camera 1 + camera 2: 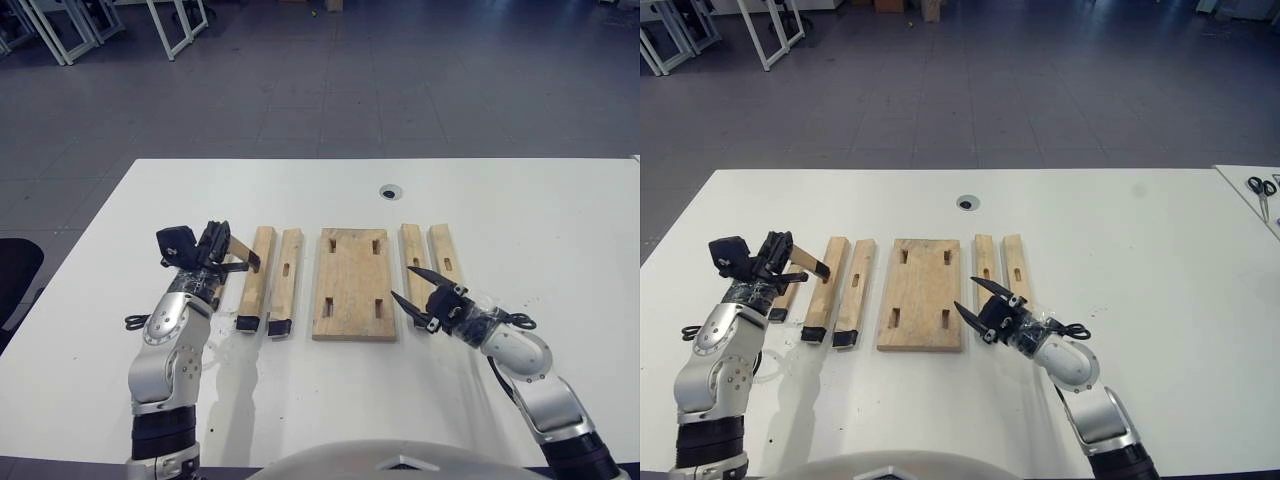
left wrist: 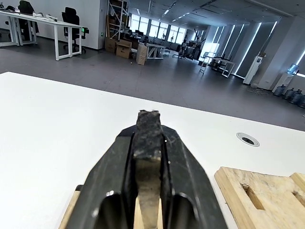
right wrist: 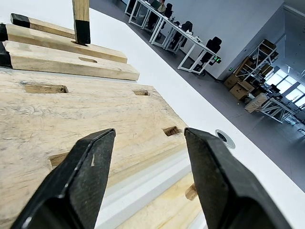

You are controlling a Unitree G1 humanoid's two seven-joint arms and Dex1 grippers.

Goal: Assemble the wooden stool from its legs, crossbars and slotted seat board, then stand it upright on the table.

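Right hand (image 1: pixel 965 292): low at the near side, just beside the seat board's (image 1: pixel 354 285) right edge
Risk: my guess, the crossbar (image 1: pixel 810 262) goes in crooked and jams, or shoves the loose outer left leg (image 1: pixel 259 275) across the surface (image 1: pixel 520 220); nothing's pinning that leg
Grip: right fingers (image 3: pixel 86 181) half open, empty; left hand (image 1: pixel 238 258) clamped on the tilted crossbar, over that leg

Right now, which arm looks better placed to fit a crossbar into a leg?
Left, probably. The left gripper is shut on a crossbar, its tip over a leg. The right gripper is open and empty beside the seat board.
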